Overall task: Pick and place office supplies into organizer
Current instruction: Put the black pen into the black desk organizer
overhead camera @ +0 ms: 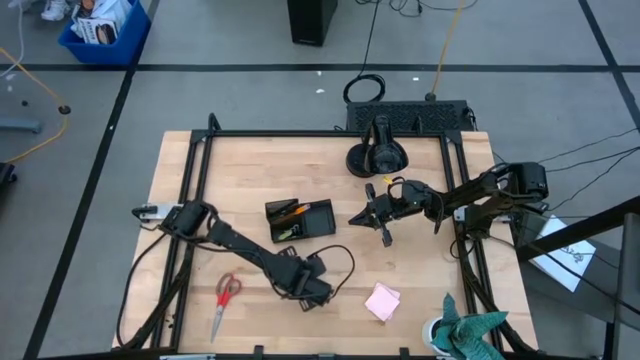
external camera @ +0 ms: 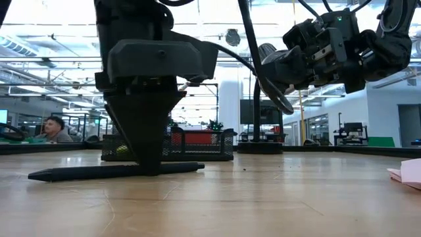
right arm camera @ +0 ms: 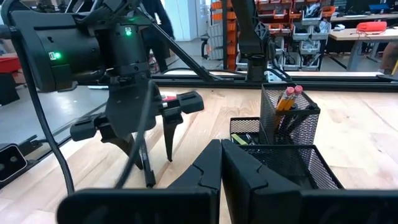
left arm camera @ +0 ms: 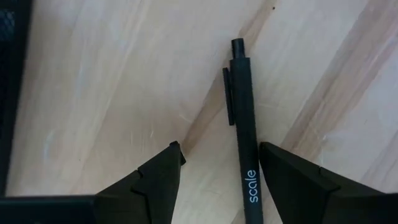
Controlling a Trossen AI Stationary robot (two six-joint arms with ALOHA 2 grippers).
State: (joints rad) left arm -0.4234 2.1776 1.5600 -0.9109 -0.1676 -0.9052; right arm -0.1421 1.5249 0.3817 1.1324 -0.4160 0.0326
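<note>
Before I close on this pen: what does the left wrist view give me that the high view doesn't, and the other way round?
Only the left wrist view: the black pen lying flat on the wood between the open left pincer fingers, closer to one finger.

Only the high view: the whole organizer, the scissors, the pink sticky-note pad, and the shut right pincer waiting right of the organizer.

Both: the bare wooden table.

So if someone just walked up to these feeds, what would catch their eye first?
Probably the left gripper, down at the table's front middle with its fingers open on either side of a black pen lying flat on the wood. Next, the right gripper, shut and raised above the table just right of the mesh organizer, which already holds orange pencils. The red-handled scissors lie front left.
</note>
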